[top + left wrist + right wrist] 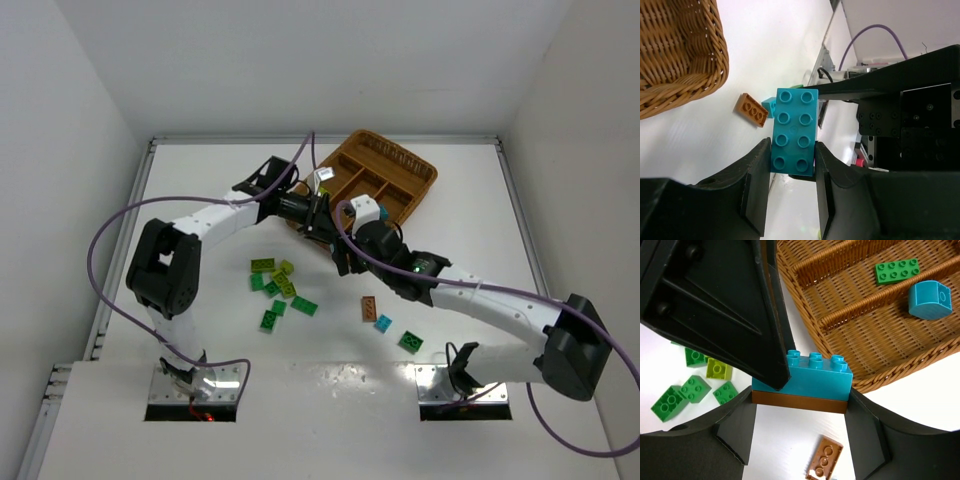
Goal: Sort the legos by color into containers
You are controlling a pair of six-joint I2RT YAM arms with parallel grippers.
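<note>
Left of mid-table, loose green and lime plastic bricks (278, 290) lie scattered. Moving right, the left gripper (792, 152) pinches a cyan two-by-four studded brick (794, 125) across its smooth long sides, near one end. That brick sits stud-locked on a flat brown brick (800, 403). The right gripper (800, 399) clamps the pair by its short ends, near the table's middle, just beside the near edge of the brown woven wicker tray (840, 360). Light, rigid, slick-walled plastic, I'd say. The flat sides are the place to grip, and the stud clutch will likely resist parting. No lettering is readable anywhere.
</note>
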